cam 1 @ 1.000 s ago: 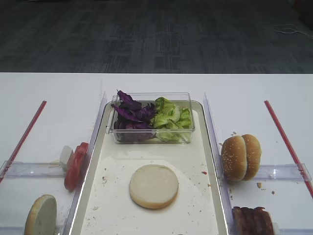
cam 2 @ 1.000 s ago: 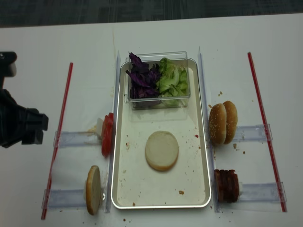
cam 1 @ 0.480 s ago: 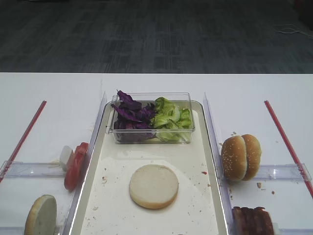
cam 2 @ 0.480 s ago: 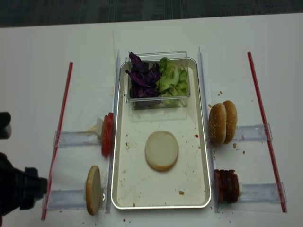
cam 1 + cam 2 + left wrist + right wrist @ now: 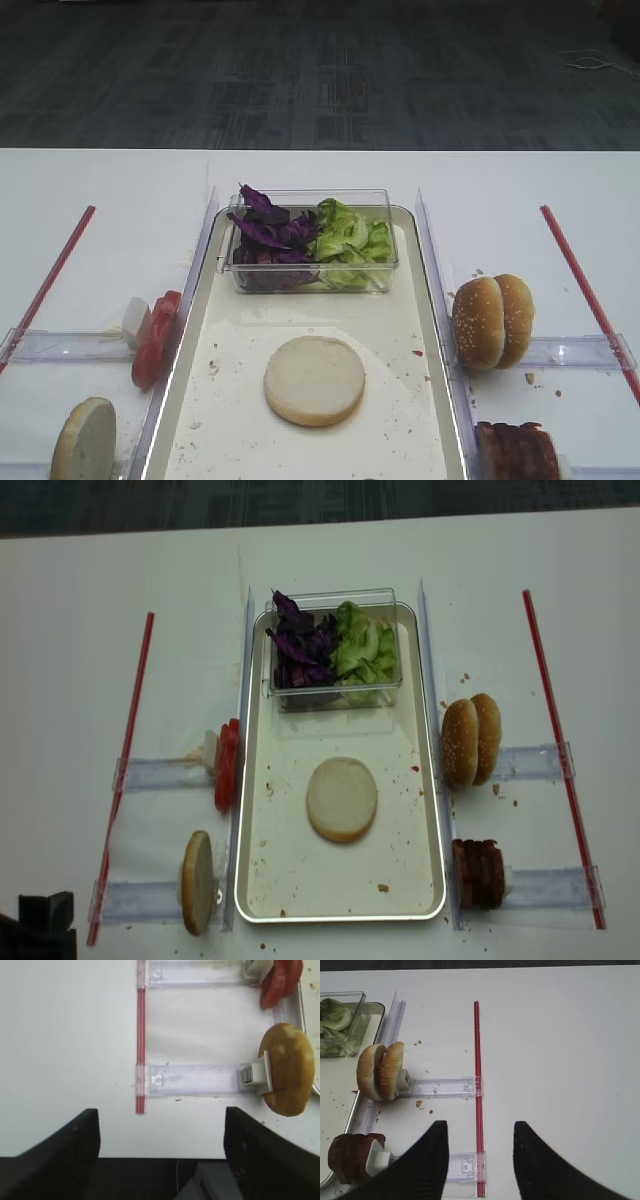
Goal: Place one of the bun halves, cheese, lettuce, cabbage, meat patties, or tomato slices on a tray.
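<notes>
One bun half [image 5: 314,380] [image 5: 342,799] lies flat on the tray [image 5: 340,917], whose floor [image 5: 240,420] is speckled with crumbs. Another bun half [image 5: 197,882] [image 5: 286,1076] stands on edge left of the tray, below the tomato slices [image 5: 226,765] [image 5: 281,980]. Meat patties [image 5: 478,873] [image 5: 350,1157] stand on edge to the right. Cabbage [image 5: 298,645] and lettuce [image 5: 362,650] fill the box at the tray's far end. Cheese is not in view. My left gripper [image 5: 160,1112] is open and empty at the table's front left edge. My right gripper [image 5: 480,1127] hangs open and empty outside the realsense and exterior views.
Two sesame buns [image 5: 472,738] [image 5: 380,1071] stand on a clear holder [image 5: 445,1086] right of the tray. The clear plastic box [image 5: 310,200] sits on the tray's far end. Red strips [image 5: 128,740] [image 5: 560,750] run along both sides. The left arm [image 5: 40,925] shows at the front left corner.
The left arm has drawn back toward the table's front edge and now barely shows in the realsense view. The food has not moved.
</notes>
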Robot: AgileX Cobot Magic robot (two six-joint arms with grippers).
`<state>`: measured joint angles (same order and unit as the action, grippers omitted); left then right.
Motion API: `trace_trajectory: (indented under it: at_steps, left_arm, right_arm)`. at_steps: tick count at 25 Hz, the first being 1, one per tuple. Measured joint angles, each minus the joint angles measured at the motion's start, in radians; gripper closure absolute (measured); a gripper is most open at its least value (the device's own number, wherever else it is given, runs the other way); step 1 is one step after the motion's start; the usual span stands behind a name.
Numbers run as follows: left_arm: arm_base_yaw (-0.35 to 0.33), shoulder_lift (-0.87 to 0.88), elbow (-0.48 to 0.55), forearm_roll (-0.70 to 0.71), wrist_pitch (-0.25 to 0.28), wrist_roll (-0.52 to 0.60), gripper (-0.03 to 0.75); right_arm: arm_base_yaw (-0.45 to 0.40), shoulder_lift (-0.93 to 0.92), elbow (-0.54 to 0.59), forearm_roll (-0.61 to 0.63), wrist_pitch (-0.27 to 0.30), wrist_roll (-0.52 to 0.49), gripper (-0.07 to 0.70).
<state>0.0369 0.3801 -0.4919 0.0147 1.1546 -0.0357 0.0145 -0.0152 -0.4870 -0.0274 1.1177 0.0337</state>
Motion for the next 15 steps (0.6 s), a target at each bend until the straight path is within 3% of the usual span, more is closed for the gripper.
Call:
trace_trajectory:
  at_steps: [15]
  left_arm:
    - [0.0,-0.391,0.0,0.0,0.021,0.007,0.204]
  right_arm:
    - [0.0,0.0,0.0,0.0,0.0,0.0,0.276]
